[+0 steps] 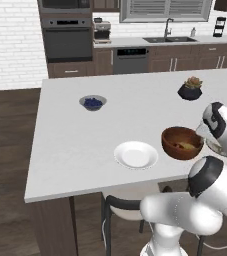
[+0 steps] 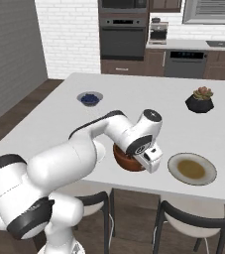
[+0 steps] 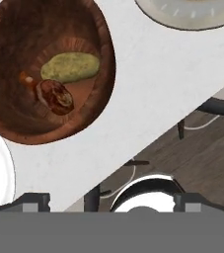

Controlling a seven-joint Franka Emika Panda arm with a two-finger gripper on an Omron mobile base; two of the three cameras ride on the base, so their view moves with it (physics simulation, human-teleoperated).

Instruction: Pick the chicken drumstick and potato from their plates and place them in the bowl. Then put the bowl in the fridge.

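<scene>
The robot's dark two-finger gripper (image 3: 108, 200) hangs with its jaws spread wide and empty near the counter edge. Beyond it, the deep round reddish-brown wooden bowl (image 3: 91, 106) holds the oblong yellowish potato (image 3: 70, 67), lying crosswise, touching, it seems, the glossy brown chicken drumstick (image 3: 54, 96), whose bone tip points away from the gripper.

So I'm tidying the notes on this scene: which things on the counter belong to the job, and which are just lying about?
Job:
bowl, with the potato and drumstick inside
white plate, bare
grey-rimmed plate, with brownish sauce in it
gripper, open, off to the side of the bowl

Lying about:
blueberry bowl
potted plant
</scene>
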